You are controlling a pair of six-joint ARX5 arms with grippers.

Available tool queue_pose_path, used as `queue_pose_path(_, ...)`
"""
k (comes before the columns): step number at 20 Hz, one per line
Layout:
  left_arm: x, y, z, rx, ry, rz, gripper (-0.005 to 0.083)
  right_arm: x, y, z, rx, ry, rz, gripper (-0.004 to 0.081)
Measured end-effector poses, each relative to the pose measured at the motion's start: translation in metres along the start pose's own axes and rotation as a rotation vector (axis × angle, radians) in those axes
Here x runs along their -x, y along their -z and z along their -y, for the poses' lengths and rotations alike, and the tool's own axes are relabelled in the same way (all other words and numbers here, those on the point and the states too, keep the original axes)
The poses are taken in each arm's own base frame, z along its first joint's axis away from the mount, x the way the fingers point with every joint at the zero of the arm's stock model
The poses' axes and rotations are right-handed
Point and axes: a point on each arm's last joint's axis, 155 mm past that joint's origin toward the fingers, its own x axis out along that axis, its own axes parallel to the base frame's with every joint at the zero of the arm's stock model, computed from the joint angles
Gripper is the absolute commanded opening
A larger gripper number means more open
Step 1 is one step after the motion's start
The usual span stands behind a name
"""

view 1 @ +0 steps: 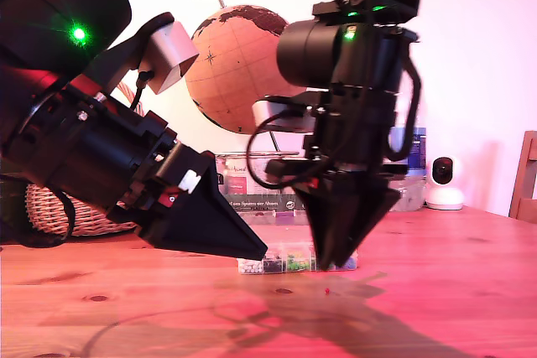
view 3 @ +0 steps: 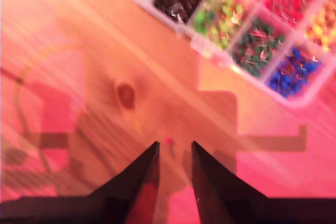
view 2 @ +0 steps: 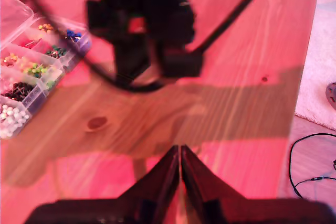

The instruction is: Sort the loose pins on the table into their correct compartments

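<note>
One loose red-headed pin [view 3: 169,141] lies on the wooden table [view 1: 436,291], just short of my second gripper [view 3: 175,143], whose fingers are open with a narrow gap. In the exterior view this gripper [view 1: 331,266] points straight down over the pin [view 1: 325,291]. The clear box of compartments [view 3: 210,56] sits close beyond it, lid open, holding white, dark, green, blue and red pins. My first gripper [view 2: 180,148] is shut on nothing and angled down at the exterior view's left [view 1: 262,255], beside the box [view 1: 289,249]. The box [view 2: 39,90] also shows in the first wrist view.
Behind the box stand a globe [view 1: 239,69], clear jars [view 1: 252,178] and a white camera [view 1: 443,184]. A wicker basket [view 1: 63,211] is at the exterior view's left, a chair [view 1: 524,178] at its right edge. A cable [view 2: 310,161] lies on the floor past the table edge.
</note>
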Motion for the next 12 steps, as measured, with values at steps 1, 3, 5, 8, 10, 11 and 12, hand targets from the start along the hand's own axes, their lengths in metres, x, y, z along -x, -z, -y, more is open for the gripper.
queue_pose_path(1,0.0,-0.0001,0.0,0.0,0.0,0.0,-0.0023,-0.0045,0.0006,-0.0005,0.0,-0.003,-0.01,0.016)
queue_pose_path(3,0.0,-0.0001,0.0,0.0,0.0,0.0,-0.0023,-0.009,0.0077,-0.002,0.001,-0.007,-0.042,0.016)
queue_pose_path(5,0.0,-0.0002,0.0,0.0,0.0,0.001,-0.0023,-0.008,0.01,-0.0033,0.023,-0.007,-0.054,0.016)
queue_pose_path(8,0.0,0.0,-0.0001,0.0,0.0,0.0,-0.0023,-0.0079,0.01,-0.0035,0.027,-0.007,-0.054,0.016)
queue_pose_path(10,0.0,-0.0001,0.0,0.0,0.0,0.0,-0.0023,-0.0079,0.0089,-0.0033,0.028,-0.007,-0.05,0.0159)
queue_pose_path(11,0.0,0.0,0.0,0.0,0.0,0.0,-0.0023,-0.008,0.0076,-0.0033,0.031,-0.007,-0.045,0.0159)
queue_pose_path(12,0.0,-0.0001,0.0,0.0,0.0,0.0,-0.0023,-0.008,0.0067,-0.0032,0.031,-0.006,-0.041,0.0159)
